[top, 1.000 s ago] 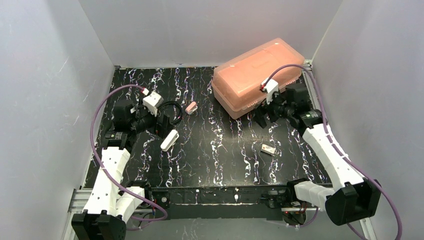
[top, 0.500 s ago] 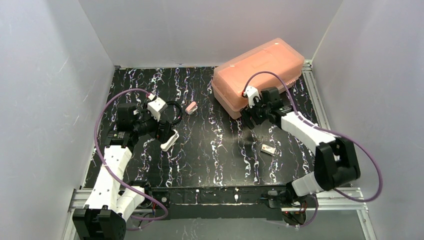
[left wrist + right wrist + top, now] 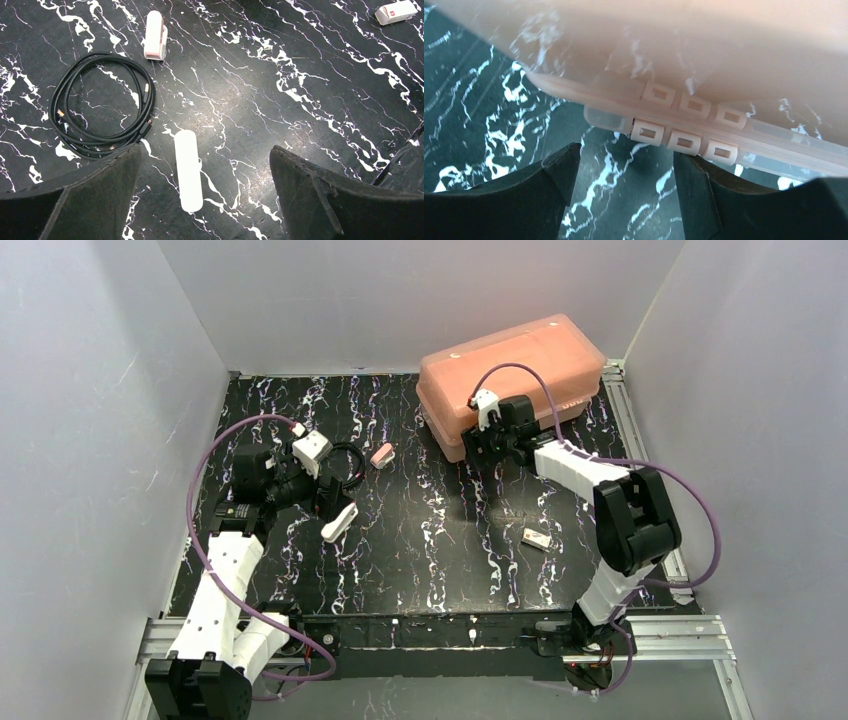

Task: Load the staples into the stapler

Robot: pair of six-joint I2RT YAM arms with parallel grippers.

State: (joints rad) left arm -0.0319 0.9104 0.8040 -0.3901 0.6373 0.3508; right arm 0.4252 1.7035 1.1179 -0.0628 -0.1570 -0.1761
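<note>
- The bench (image 3: 420,570) is seen as a black slab with white veining, walled in by pale panels
- A pinkish translucent box (image 3: 520,365) is set askew at the far right of the bench; in the right wrist view its side (image 3: 674,40) fills the top, with a row of small square hinge knuckles along the seam
- The right arm is folded back from its base and reached to the near left side of the box
- The left arm is stretched forward over the left part of the bench
- The right end effector (image 3: 488,452) is held low in front of the hinge row; its fingers (image 3: 626,155) are seen parted, with only bench between them and nothing grasped; whether the box is touched cannot be told
- The left end effector (image 3: 325,498) is spread wide and released (image 3: 205,151), hung over the stapler with nothing gripped
- A black cable (image 3: 350,462) is coiled just left of the stapler's far end (image 3: 107,56)
- The stapler (image 3: 339,520) is laid flat and closed on the left of the bench; in the left wrist view it (image 3: 188,170) is framed between the two fingers, touched by neither
- A pinkish block (image 3: 382,455) is laid beyond the cable (image 3: 154,36)
- The staple packet (image 3: 538,538) is laid on the right of the bench, well apart from the stapler (image 3: 396,12)
</note>
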